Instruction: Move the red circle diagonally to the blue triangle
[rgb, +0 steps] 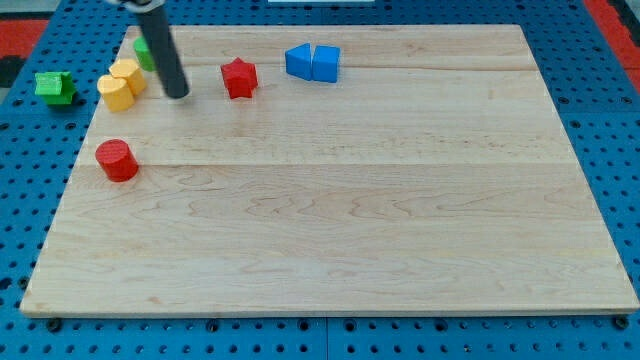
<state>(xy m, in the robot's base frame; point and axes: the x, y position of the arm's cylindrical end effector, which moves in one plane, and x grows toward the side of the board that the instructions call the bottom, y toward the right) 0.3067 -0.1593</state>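
The red circle (117, 159) is a short red cylinder at the view's left on the wooden board (330, 220). Two blue blocks stand touching near the view's top: one (299, 61) on the left, one (326, 63) on the right; which is the triangle is hard to tell. My tip (178, 95) is the lower end of the dark rod. It is moving, above and right of the red circle, apart from it, between the yellow blocks and the red star (239, 77).
Two yellow blocks (116, 92) (127, 73) sit together left of my tip. A green block (145, 52) is partly hidden behind the rod. Another green block (55, 87) lies off the board on the blue pegboard at the view's left.
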